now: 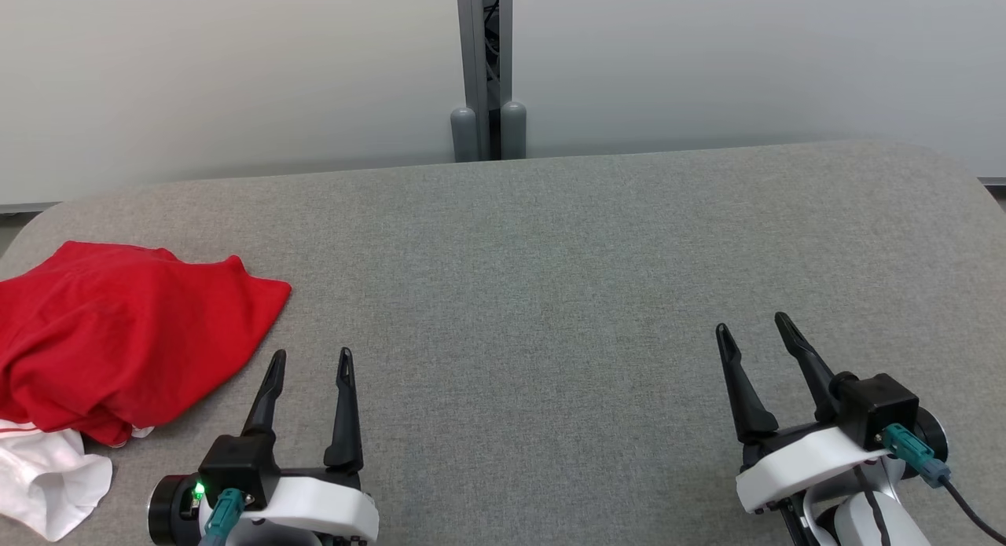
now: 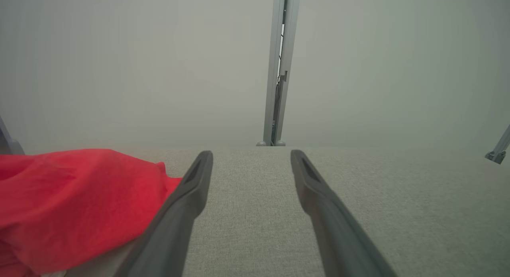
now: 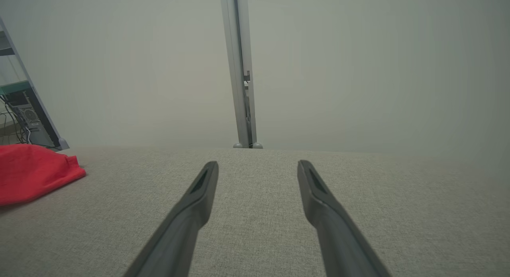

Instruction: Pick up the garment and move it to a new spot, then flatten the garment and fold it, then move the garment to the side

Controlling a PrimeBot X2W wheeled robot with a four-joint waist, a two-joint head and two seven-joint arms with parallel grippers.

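garment [image 1: 118, 334]: crumpled red heap, just left of the left jaws
left jaws: released, empty
right jaws: released, empty

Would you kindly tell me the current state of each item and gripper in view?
red garment: crumpled in a heap, unfolded, lying on the table at its left side, not held.
white cloth: rumpled, partly under the red garment's near edge.
left gripper: open, empty, just right of the red garment.
right gripper: open, empty, over bare table.
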